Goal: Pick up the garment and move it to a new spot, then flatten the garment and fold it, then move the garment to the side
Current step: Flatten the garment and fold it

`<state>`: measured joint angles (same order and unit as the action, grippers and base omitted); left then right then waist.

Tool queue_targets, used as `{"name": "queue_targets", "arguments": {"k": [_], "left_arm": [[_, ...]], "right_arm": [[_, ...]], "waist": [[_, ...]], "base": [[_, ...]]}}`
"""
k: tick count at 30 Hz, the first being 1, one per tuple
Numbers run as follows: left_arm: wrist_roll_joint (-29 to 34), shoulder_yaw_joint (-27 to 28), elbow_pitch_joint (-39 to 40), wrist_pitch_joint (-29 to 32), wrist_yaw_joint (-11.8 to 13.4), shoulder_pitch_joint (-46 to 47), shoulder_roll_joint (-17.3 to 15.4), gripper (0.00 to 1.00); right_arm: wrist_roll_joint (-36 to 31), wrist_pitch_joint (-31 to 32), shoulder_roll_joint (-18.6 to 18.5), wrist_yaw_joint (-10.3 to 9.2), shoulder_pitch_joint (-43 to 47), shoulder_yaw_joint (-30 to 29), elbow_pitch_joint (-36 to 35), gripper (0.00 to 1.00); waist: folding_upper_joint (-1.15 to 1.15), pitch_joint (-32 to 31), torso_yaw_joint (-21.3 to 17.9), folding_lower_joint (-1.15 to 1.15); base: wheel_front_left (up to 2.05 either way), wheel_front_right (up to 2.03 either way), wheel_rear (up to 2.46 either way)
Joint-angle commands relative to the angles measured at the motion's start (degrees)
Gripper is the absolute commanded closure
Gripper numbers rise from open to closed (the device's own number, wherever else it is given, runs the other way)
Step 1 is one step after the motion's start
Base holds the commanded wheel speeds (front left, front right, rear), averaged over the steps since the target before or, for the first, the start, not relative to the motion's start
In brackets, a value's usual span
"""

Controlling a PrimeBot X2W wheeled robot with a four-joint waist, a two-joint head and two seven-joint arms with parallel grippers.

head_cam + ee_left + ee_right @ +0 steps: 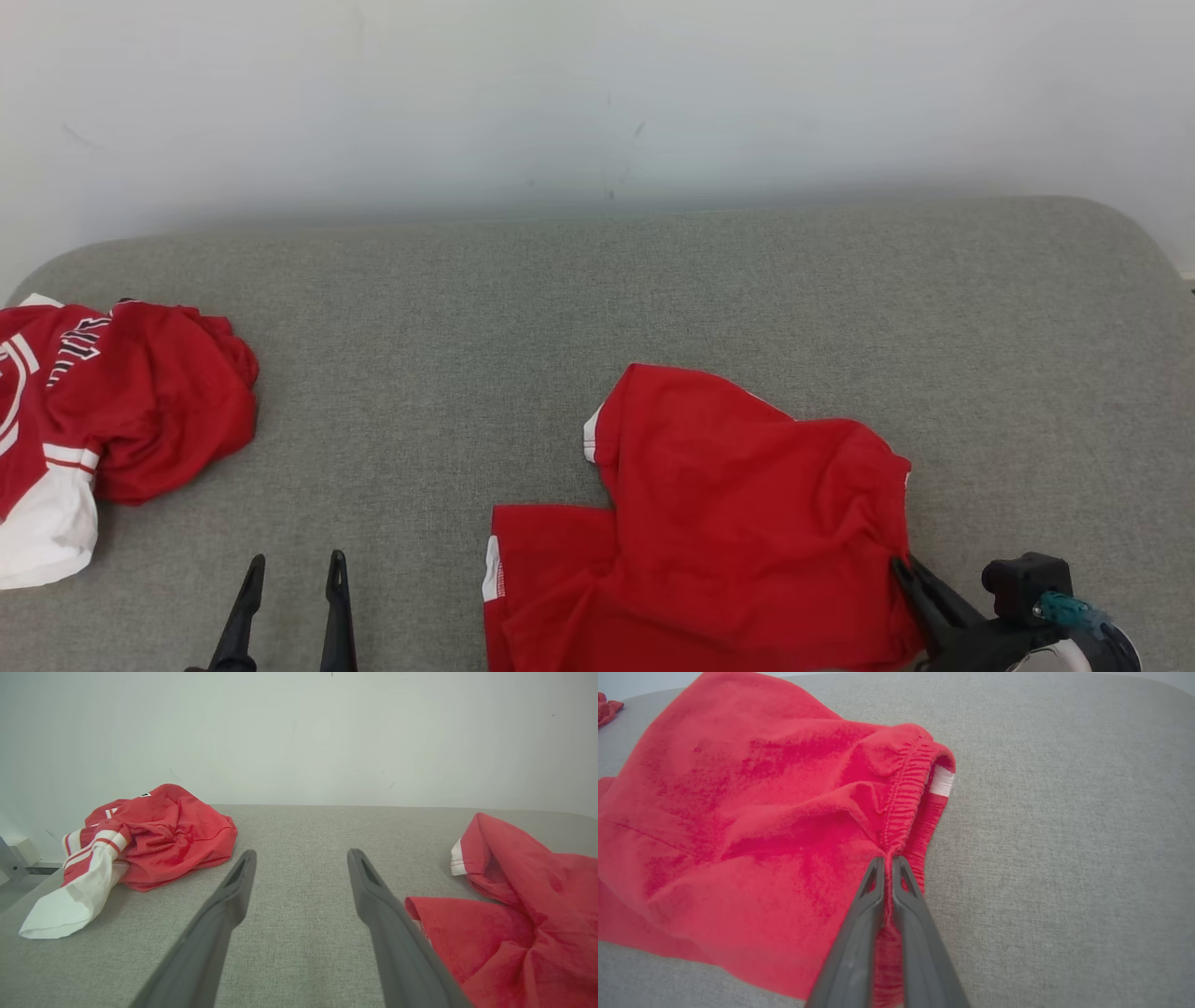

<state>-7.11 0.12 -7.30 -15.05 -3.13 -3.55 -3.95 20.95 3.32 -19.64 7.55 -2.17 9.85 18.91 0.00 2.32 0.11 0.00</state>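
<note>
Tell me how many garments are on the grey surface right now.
2. A plain red garment lies front right, its elastic band pinched in the right gripper. A red-and-white jersey sits crumpled at the left, cut off by the head view's edge; more could lie beyond it.

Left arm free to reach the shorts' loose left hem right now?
Probably yes. The left gripper is open, with bare grey cushion between it and the red shorts. The right gripper pinches the waistband on the other side.

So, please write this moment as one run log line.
right claw: shut on shorts waistband | left claw: open, holding nothing | jersey: lying far left
</note>
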Motion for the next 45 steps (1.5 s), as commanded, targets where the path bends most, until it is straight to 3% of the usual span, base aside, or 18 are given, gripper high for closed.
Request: {"name": "queue_targets", "arguments": {"k": [1,5,9,15,25,33,37,38,39,45], "left_arm": [[0.2,0.0,-0.2,-0.2,-0.3,0.3,0.1,0.00],[0.4,0.3,-0.2,-0.2,-0.3,0.1,0.2,0.00],[0.4,0.2,-0.1,-0.2,-0.2,0.0,0.3,0.00],[0.6,-1.2,-0.7,-0.2,-0.9,2.0,0.5,0.00],[0.7,-3.2,-3.1,-0.2,-1.8,6.0,0.7,0.00],[0.1,-4.6,-4.1,-0.2,-1.8,7.9,0.9,0.00],[-0.1,-5.1,-4.7,-0.2,-1.9,8.5,1.0,0.00],[-0.2,-5.2,-4.8,-0.2,-1.9,8.8,1.0,0.00],[-0.3,-5.3,-5.0,-0.2,-1.9,9.0,1.0,0.00],[-0.5,-4.7,-5.6,-0.2,-1.8,8.3,1.0,0.00]], "right_arm": [[0.0,-1.5,0.0,-0.13,-0.9,0.5,0.0,1.00],[1.1,-4.8,0.1,-0.13,-3.4,1.0,-2.5,1.00],[1.8,-3.8,0.2,-0.13,-7.0,2.2,-4.8,1.00],[1.5,-1.8,-0.1,-0.13,-16.6,5.0,-0.6,1.00],[1.4,-3.2,0.6,-0.13,-34.8,7.7,21.3,1.00],[-0.6,-11.0,2.0,-0.13,-45.5,7.0,39.0,1.00],[-1.6,-13.0,3.0,-0.13,-48.1,6.8,44.0,1.00],[-1.8,-13.5,3.3,-0.13,-48.8,6.9,45.3,0.73],[-2.0,-14.1,3.7,-0.13,-49.2,7.3,46.3,0.03],[-2.5,-17.4,3.7,-0.13,-49.7,10.2,47.6,0.00]], "waist": [[0.00,0.1,0.1,0.00],[0.00,0.1,0.3,0.00],[0.00,0.4,0.3,0.00],[0.00,2.0,1.7,0.00],[0.00,5.1,6.3,0.00],[0.00,7.1,8.3,0.00],[0.00,7.3,8.5,0.00],[0.00,7.4,8.5,0.00],[0.00,7.3,8.4,0.00],[0.00,5.3,6.7,0.00]], "base": [[0.00,0.00,0.00],[0.00,0.00,0.00],[0.00,0.00,0.00],[0.00,0.00,0.00],[0.00,0.00,0.00],[0.00,0.00,0.00],[0.00,0.00,0.00],[0.00,0.00,0.00],[0.00,0.00,0.00],[0.00,0.00,0.00]]}}
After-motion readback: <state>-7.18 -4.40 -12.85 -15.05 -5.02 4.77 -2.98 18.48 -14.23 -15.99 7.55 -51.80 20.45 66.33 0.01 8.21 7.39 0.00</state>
